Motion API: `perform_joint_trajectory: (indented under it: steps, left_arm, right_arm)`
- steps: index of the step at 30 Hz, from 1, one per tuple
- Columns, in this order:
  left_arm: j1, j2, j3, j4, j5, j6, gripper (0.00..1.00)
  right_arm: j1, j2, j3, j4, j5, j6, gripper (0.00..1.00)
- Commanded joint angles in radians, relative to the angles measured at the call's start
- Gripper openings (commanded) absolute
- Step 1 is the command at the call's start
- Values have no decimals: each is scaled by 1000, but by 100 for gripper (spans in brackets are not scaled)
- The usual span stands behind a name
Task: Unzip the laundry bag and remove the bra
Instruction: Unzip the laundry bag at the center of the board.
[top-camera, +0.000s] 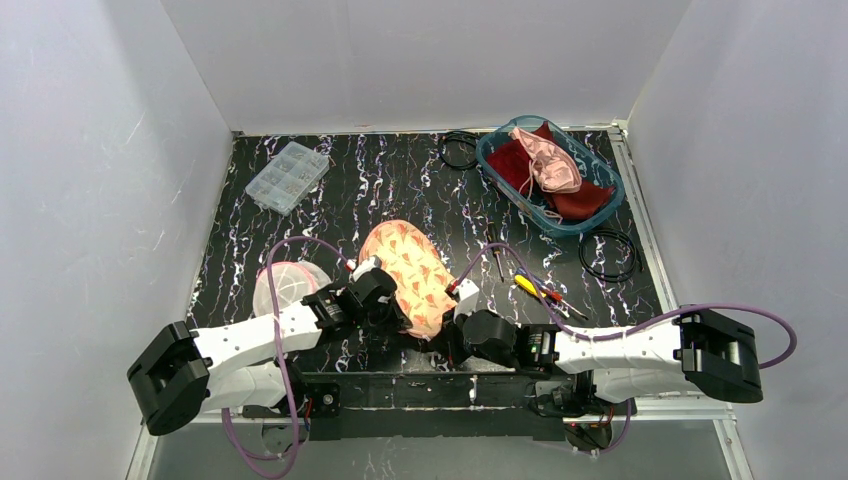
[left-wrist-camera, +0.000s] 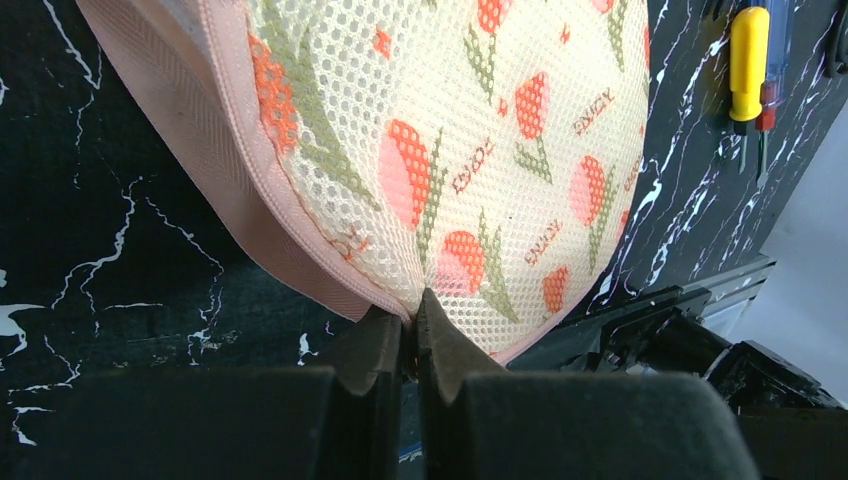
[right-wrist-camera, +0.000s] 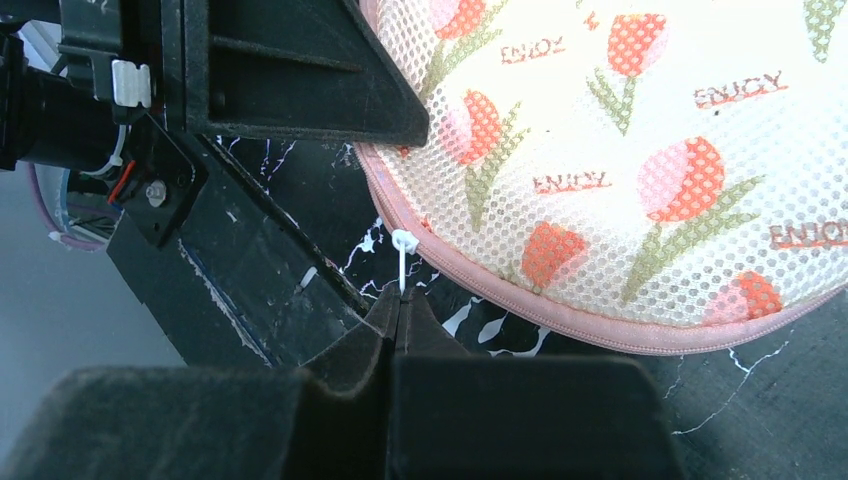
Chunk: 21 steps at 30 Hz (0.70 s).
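Note:
The laundry bag (top-camera: 408, 272) is a domed cream mesh pouch with tulip print and a pink zip band, lying in the middle near the front. My left gripper (left-wrist-camera: 412, 318) is shut on the bag's pink edge at its near-left side; the bag fills the left wrist view (left-wrist-camera: 480, 130). My right gripper (right-wrist-camera: 399, 298) is shut on the white zip pull (right-wrist-camera: 402, 255), a thin cord hanging from the pink band of the bag (right-wrist-camera: 640, 170). The bag is partly unzipped in these views. The bra inside is hidden.
A blue basket (top-camera: 606, 205) with red and pink cloth stands at the back right. A clear parts box (top-camera: 287, 176) lies back left, a pink-rimmed mesh item (top-camera: 288, 286) left of the bag. Screwdrivers (top-camera: 540, 292) and black cable loops (top-camera: 611, 255) lie to the right.

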<state>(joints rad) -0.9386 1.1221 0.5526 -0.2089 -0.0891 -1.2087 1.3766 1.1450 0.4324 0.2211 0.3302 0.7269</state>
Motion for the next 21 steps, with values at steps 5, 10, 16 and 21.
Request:
perform_joint_trajectory:
  steps: [5,10,16,21]
  left_arm:
    - [19,-53,-7,-53,-69,23,0]
    - [69,-107,-39,-53,-27,55,0]
    - [157,-134,-52,-34,68,124,0]
    - [199,-66,-16,-1,167,197,0]
  right_arm:
    - [6,-75,18,-62,42,-1,1]
    - [7,-146,-23,-147,92,31,1]
    - [7,-254,-77,-266,146,73,1]
    - [7,-309,-126,-266,164,86,1]
